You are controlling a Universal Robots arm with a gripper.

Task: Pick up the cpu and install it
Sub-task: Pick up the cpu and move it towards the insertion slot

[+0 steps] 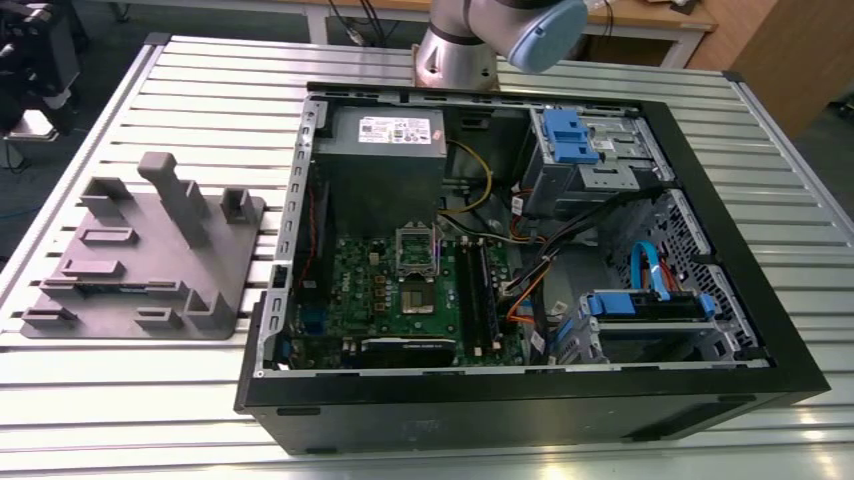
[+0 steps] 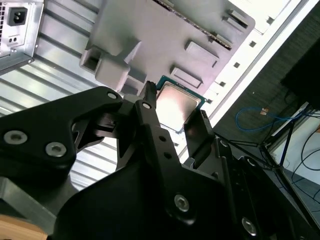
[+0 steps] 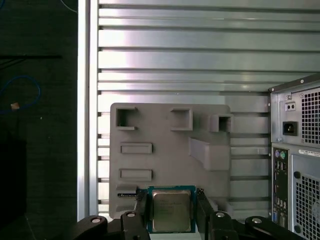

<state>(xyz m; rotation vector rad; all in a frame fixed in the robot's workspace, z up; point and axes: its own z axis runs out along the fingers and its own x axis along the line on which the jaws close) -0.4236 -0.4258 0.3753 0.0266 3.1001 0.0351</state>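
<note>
First wrist view: gripper clamps cpu, metal lid facing camera.

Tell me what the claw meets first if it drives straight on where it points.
Likely the large grey plastic tray, near its edge; the claw, shut on the small square silver-topped cpu, points at it from above. Depth is unclear.
</note>
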